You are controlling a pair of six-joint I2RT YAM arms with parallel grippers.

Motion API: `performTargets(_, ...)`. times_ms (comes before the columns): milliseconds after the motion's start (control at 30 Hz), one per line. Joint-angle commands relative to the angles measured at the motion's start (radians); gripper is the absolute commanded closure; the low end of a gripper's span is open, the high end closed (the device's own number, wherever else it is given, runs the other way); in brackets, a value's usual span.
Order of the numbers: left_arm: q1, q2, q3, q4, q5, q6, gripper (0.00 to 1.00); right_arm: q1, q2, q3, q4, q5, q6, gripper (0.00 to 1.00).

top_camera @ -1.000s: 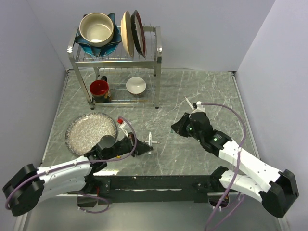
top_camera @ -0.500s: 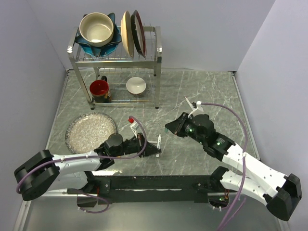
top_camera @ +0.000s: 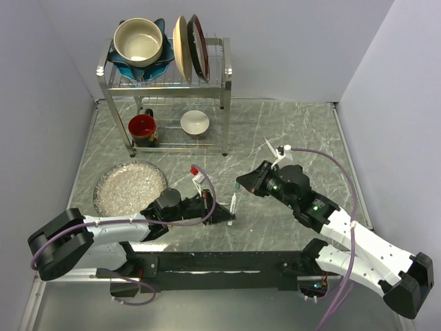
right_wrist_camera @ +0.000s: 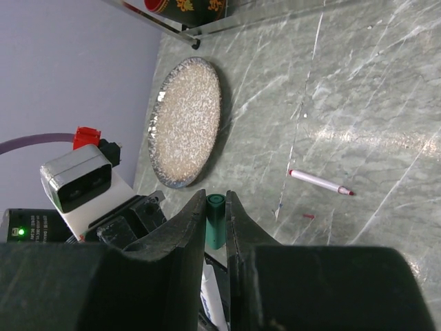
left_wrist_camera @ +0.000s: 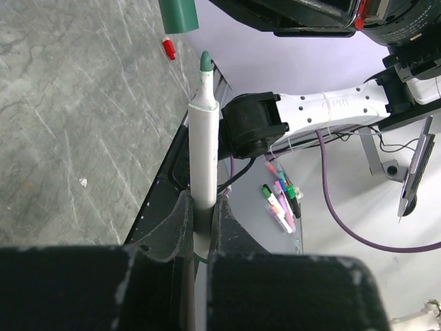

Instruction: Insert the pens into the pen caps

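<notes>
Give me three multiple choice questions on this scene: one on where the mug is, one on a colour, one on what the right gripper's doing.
1. Where is the mug relative to the rack? A on top of it; B below its top shelf; C far from it.
2. What colour is the tip of the pen in the left gripper? A red; B green; C blue.
3. The right gripper is: A open; B shut on a pen; C shut on the cap.

Answers: 1 B, it stands under the shelf. 2 B, the left wrist view shows a green tip. 3 C, the green cap sits clamped between its jaws.
</notes>
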Motion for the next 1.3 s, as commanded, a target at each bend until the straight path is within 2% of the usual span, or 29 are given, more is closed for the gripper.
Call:
performTargets(0, -0.005, 0.003, 0.031, 0.057, 0.022, -0.004, 0.99, 0.009, -0.017, 0.022, 0.028, -0.003, 0.000, 1.00)
performTargets(767, -0.007, -0.009, 0.041, 0.021, 0.007, 0.018, 0.99, 0.027, -0.031, 0.011, 0.043, -0.026, 0.009, 1.00)
performTargets(1067, -0.007, -0.066, 0.048, -0.019, -0.016, 0.025, 0.99, 0.073, -0.089, -0.075, 0.083, -0.037, 0.009, 1.00)
performTargets(1267, -0.005, -0.100, 0.047, 0.023, 0.007, 0.030, 0.99, 0.092, -0.129, -0.132, 0.118, -0.055, 0.003, 1.00)
